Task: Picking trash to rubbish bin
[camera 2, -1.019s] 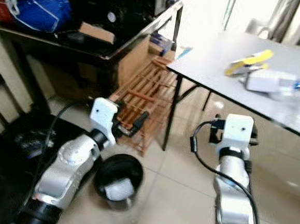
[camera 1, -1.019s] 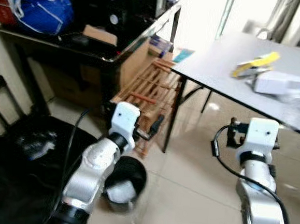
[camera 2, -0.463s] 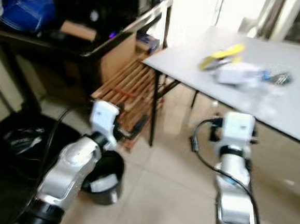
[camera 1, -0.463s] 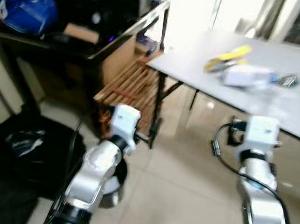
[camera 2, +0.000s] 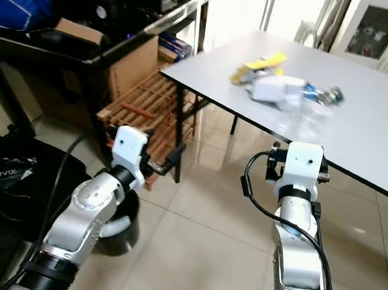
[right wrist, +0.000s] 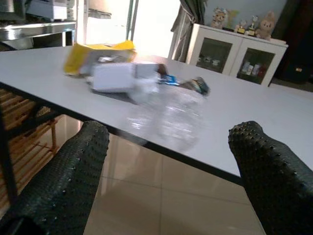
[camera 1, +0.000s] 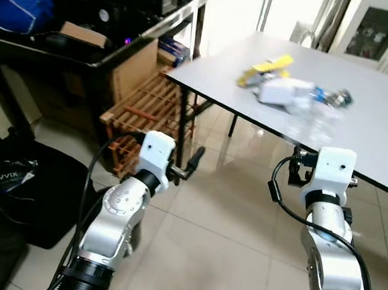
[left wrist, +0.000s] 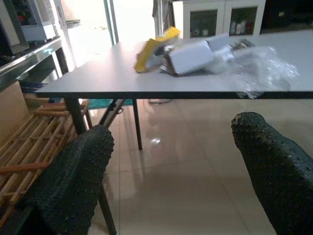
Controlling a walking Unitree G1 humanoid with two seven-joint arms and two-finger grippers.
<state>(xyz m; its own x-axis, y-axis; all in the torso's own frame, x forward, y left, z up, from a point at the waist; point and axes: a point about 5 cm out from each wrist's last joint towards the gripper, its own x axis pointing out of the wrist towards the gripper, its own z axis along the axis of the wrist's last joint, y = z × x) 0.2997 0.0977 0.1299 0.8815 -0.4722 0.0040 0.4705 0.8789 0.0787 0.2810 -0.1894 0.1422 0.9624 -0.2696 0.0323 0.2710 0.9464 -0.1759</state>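
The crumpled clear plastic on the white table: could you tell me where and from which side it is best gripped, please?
Probably grip the clear plastic at its bunched edge nearest the table's front rim. It lies low and loose, closer to that rim than the white box and yellow packet behind it. The right gripper, fingers apart, already faces it, so come in level from the front.

Setting: lived-in home, a dining or storage corner. Evidence: glossy beige tile floor [camera 1: 225, 255]; grey folding tabletop [camera 1: 383, 133] on thin black legs; white glass-door cabinet [right wrist: 230, 56] with soft toys on top; dark desk [camera 1: 88, 39] cluttered with boxes and a blue bag [camera 1: 20, 0]; wooden slatted rack [camera 1: 146, 108] beside it; black bag [camera 1: 23, 185] on the floor.
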